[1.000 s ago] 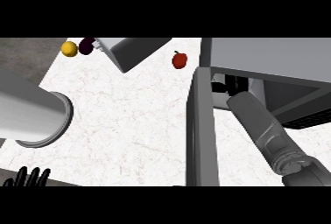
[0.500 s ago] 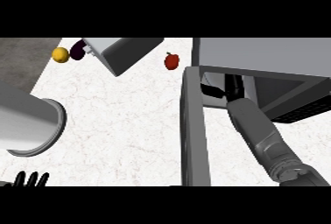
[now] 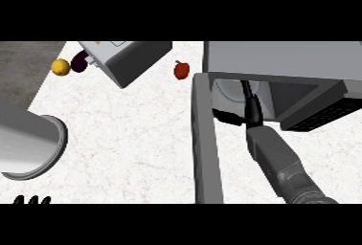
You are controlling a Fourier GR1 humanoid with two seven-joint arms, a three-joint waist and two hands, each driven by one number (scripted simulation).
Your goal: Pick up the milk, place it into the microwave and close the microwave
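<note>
The grey microwave [image 3: 283, 57] stands at the right, its door [image 3: 206, 143] swung open and seen edge-on as a long grey bar. My right forearm [image 3: 279, 162] runs up from the lower edge into the opening, and my right hand [image 3: 251, 112] is inside the dark cavity. A pale rounded shape [image 3: 230, 92] shows just past the hand; I cannot tell whether it is the milk. Only the fingertips of my left hand [image 3: 32, 200] show, pointing up at the lower left edge, resting.
A large grey cylinder [image 3: 28, 143] lies at the left. At the back stand a tilted grey box [image 3: 130, 60], a yellow fruit [image 3: 61, 66], a dark purple thing [image 3: 79, 62] and a red fruit [image 3: 182, 70]. White counter [image 3: 127, 134] lies between cylinder and door.
My right forearm has drawn back down, partly out of the microwave. The view has shifted, so the cylinder and back objects sit further left. The left fingertips show lower.
</note>
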